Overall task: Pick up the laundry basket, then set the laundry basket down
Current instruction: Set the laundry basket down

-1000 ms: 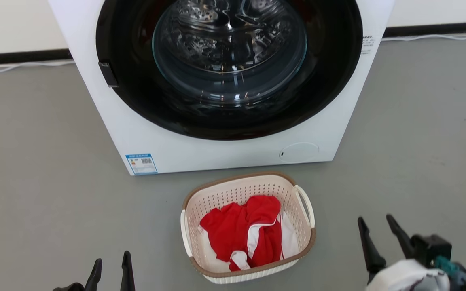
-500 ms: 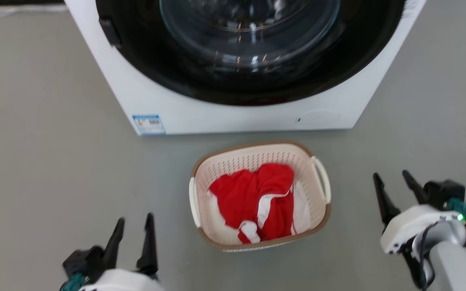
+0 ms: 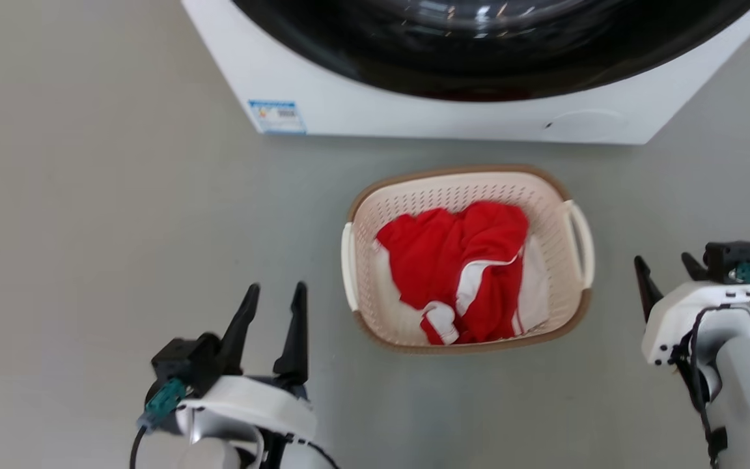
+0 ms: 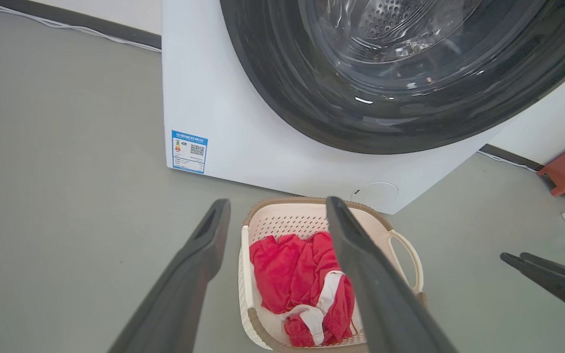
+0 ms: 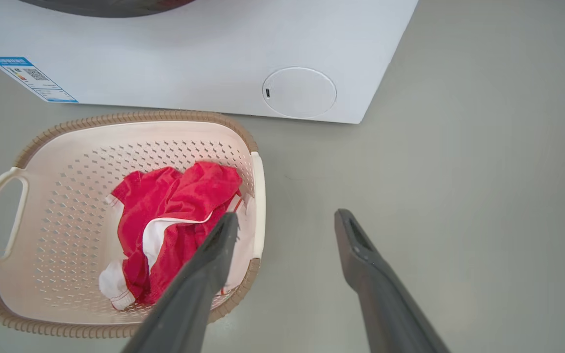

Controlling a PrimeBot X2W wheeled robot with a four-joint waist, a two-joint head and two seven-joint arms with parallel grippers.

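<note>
The laundry basket [image 3: 453, 192] sits on the floor [image 3: 88, 195] just in front of the washing machine [image 3: 414, 111], a red garment [image 3: 453, 254] inside. Its long axis runs across the robot's front, with a white handle at each end. The left gripper [image 3: 277, 288] waits near the left handle [image 3: 347, 260] and the right gripper [image 3: 663, 260] near the right handle [image 3: 580, 234], both spread wide, empty and clear of the basket. Judgement: the basket lies inward of each gripper, with the gaps about alike, so each must come sideways to its handle.

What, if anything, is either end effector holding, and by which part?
Nothing is held. Both the left end effector and right end effector are open, flanking the laundry basket without touching it.
</note>
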